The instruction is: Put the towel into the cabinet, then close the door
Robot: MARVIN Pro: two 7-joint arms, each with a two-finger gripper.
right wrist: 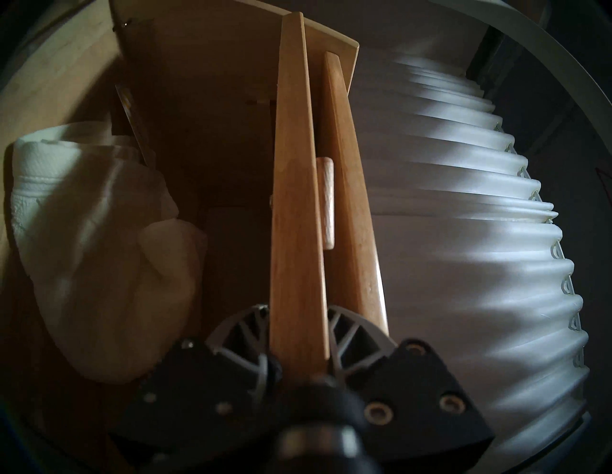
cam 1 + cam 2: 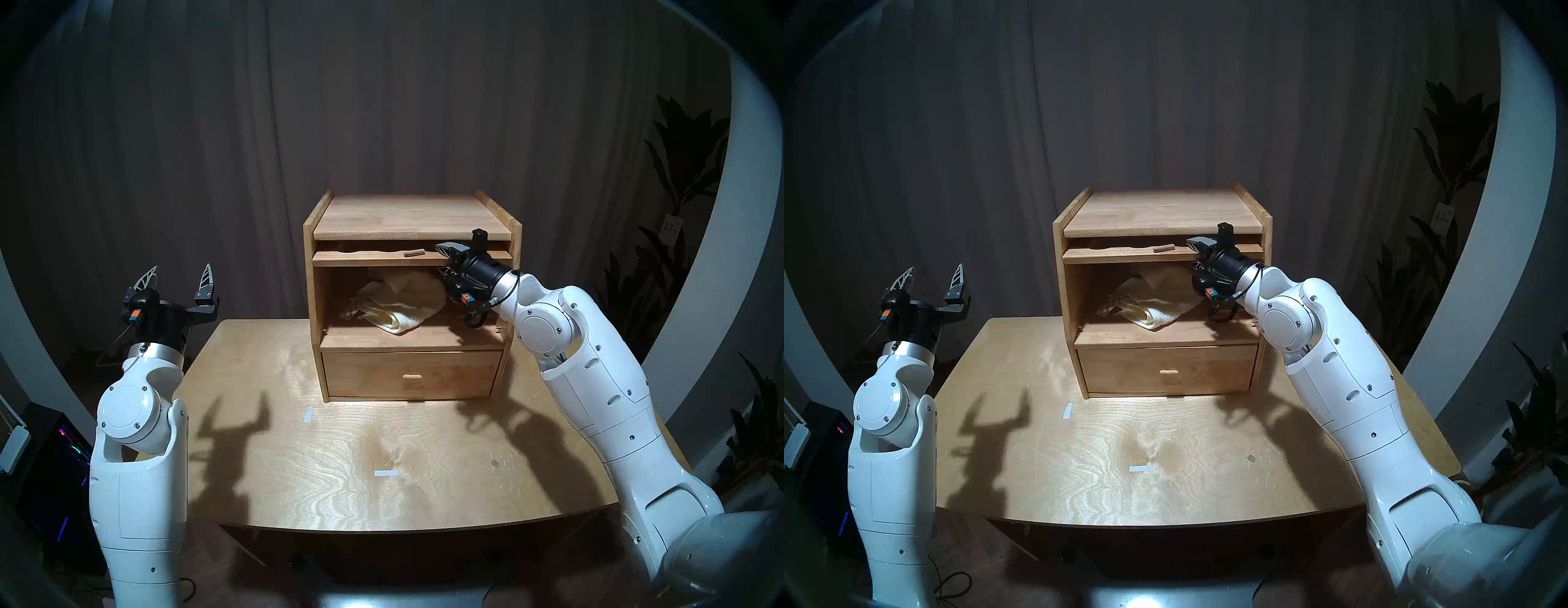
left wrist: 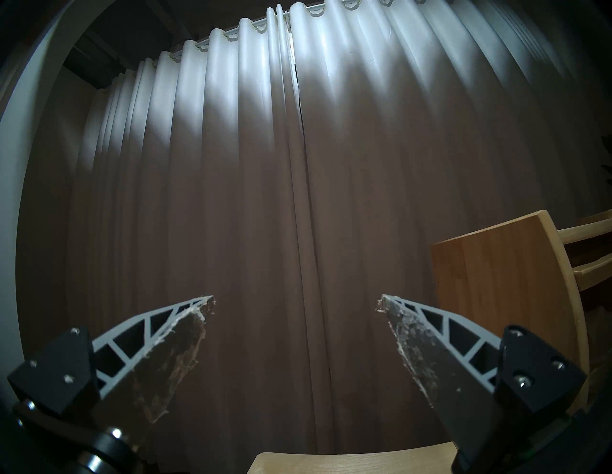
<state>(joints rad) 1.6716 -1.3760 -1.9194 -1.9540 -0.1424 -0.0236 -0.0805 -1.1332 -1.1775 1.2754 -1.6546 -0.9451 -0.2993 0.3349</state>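
Observation:
The light wooden cabinet (image 2: 407, 220) stands at the back of the table, its large compartment open. The cream towel (image 2: 399, 301) lies crumpled inside on the compartment floor, also visible in the right wrist view as the towel (image 1: 99, 248). The door (image 2: 373, 257) lies flat just under the cabinet top, with its peg knob (image 2: 413, 253) on its upper face. My right gripper (image 2: 445, 258) is at the door's right end, and the right wrist view shows its fingers (image 1: 238, 326) pressed on both faces of the door (image 1: 294, 215). My left gripper (image 2: 178, 278) is open and empty, held up left of the table.
A closed drawer (image 2: 411, 373) with a small tab handle sits below the compartment. The wooden table (image 2: 339, 458) carries two small white tape marks (image 2: 387, 472). A curtain hangs behind, plants (image 2: 679, 178) stand at the right, and dark equipment (image 2: 55, 488) sits low at the left.

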